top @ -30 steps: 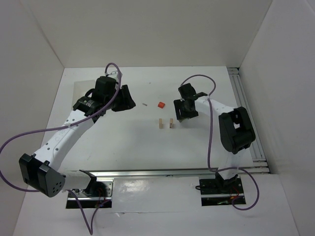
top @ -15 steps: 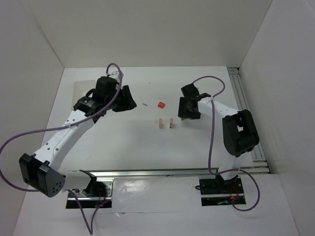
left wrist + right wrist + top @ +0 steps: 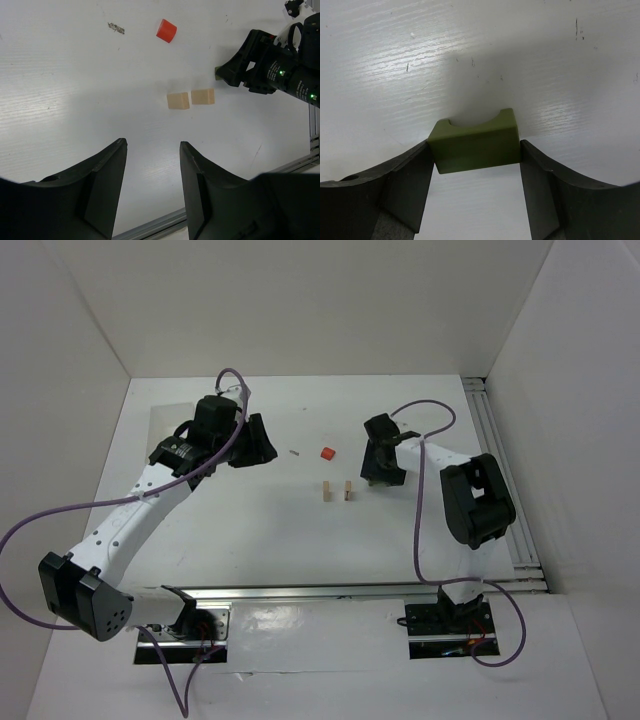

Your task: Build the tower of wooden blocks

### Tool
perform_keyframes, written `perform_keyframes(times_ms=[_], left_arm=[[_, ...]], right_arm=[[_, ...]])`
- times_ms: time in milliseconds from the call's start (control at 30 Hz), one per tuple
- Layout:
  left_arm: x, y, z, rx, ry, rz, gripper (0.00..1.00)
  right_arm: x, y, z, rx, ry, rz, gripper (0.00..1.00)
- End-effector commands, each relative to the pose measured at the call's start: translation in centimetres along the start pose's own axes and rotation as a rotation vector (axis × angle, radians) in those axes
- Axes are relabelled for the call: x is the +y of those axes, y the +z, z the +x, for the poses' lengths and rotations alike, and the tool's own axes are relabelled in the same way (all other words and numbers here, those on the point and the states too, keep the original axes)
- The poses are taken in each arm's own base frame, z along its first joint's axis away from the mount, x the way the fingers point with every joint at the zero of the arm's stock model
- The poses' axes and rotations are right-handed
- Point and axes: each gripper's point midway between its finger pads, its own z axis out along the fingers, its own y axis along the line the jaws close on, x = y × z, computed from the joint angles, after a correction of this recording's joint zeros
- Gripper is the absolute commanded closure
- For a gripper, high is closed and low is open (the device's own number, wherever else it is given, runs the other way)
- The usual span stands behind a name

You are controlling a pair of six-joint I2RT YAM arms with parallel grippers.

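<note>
Tan blocks (image 3: pixel 178 100), two, one red piece (image 3: pixel 166 30), one green block (image 3: pixel 476 142) clamped in right tool (image 3: pixel 476 150), left tool (image 3: pixel 152 146) released

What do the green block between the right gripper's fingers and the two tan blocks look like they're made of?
The olive-green block with an arched notch looks like painted wood: matte, even colour and crisp edges. No grain shows, so plastic is possible. The two pale tan blocks look like bare, unfinished wood: a dull surface with a faintly uneven tone.
</note>
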Motion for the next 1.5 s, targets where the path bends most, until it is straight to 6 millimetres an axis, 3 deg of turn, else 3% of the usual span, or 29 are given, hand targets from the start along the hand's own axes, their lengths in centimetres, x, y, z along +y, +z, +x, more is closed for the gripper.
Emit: perform_keyframes(times_ms=[0,33,167,333,733,967,1467], left_arm=[[-0.4,-0.7,-0.5,-0.027,0.029,0.021,0.41],[-0.3,-0.4,-0.3,-0.019,0.029,0.016,0.41],[-0.3,-0.4,-0.3,-0.019,0.029,0.016,0.41],[-0.4,-0.3,-0.5,-0.019,0.029,0.016,0.41],[-0.5,0.1,-0.4,-0.006,0.029,0.020,0.41],[-0.7,0.1,-0.4,-0.002,0.029,0.028,0.41],[-0.6,0.7,0.0,0.019,0.037,0.027,0.43]], right_arm=[[0.4,0.8,-0.9,-0.025,0.034,-0.001,0.51],[0.5,0.8,-0.8,-0.019,0.020,-0.010,0.50],[0.7,0.8,-1.3,-0.028,-0.012,-0.015,0.29],[0.6,0.4,-1.7,-0.030,-0.085,-0.015,0.20],[0.4,-0.1,-2.4,-0.054,-0.166,-0.023,0.20],[1.4,-1.3,-3.2,-0.097,-0.189,-0.055,0.20],[2.1,-1.7,-2.9,-0.116,-0.209,-0.053,0.25]])
